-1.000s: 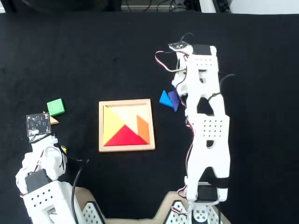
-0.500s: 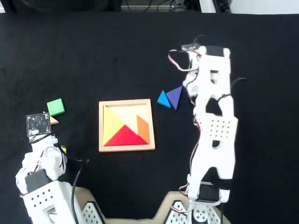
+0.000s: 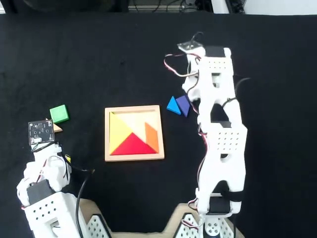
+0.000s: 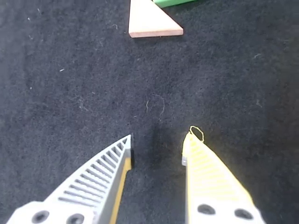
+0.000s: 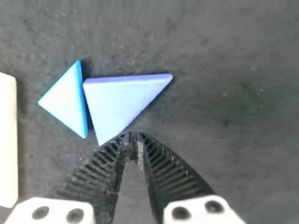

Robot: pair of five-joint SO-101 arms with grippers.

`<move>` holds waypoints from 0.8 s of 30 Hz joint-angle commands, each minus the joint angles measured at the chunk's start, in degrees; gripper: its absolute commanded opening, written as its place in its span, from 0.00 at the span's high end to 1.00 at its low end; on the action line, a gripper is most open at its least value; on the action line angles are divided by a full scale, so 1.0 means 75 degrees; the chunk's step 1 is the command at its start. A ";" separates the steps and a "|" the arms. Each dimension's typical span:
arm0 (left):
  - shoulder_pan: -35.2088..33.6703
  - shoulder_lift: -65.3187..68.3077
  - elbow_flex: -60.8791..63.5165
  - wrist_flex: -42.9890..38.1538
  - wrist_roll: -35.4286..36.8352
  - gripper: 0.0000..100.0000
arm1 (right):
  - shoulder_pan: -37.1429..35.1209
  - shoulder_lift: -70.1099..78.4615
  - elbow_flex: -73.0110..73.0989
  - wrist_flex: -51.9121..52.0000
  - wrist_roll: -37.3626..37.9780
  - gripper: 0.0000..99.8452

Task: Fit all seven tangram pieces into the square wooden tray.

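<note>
Though closed, gripper [image 5: 134,136] beside indigo triangle [image 5: 122,100]

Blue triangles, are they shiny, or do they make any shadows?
Right wrist view: the light blue triangle and the dark blue triangle look shiny, with pale glare, and thin shadows stand out on the black cloth. High view: the wooden tray is evenly lit, no shiny spot.

Left claw [image 4: 156,142] stands spread apart; right claw [image 5: 134,139] is pinched together, arm outstretched.
</note>
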 commanded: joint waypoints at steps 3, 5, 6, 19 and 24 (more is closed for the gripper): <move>0.0041 -0.0047 -0.0041 -0.0094 -0.0035 0.82 | -0.0105 -0.0580 0.0240 -0.0234 -0.0012 0.99; 0.0041 -0.0047 -0.0041 -0.0094 -0.0035 0.82 | -0.0105 -0.0744 0.0018 0.0023 -0.0012 0.99; 0.0041 -0.0047 -0.0041 -0.0094 -0.0035 0.82 | -0.0117 -0.0826 -0.0053 0.0105 -0.0012 0.99; 0.0041 -0.0047 -0.0041 -0.0082 -0.0035 0.82 | -0.0270 0.0123 -0.0100 -0.0469 -0.0176 0.99; 0.0041 -0.0047 -0.0041 -0.0082 -0.0035 0.82 | -0.0094 0.0229 -0.0041 -0.0422 -0.0152 0.99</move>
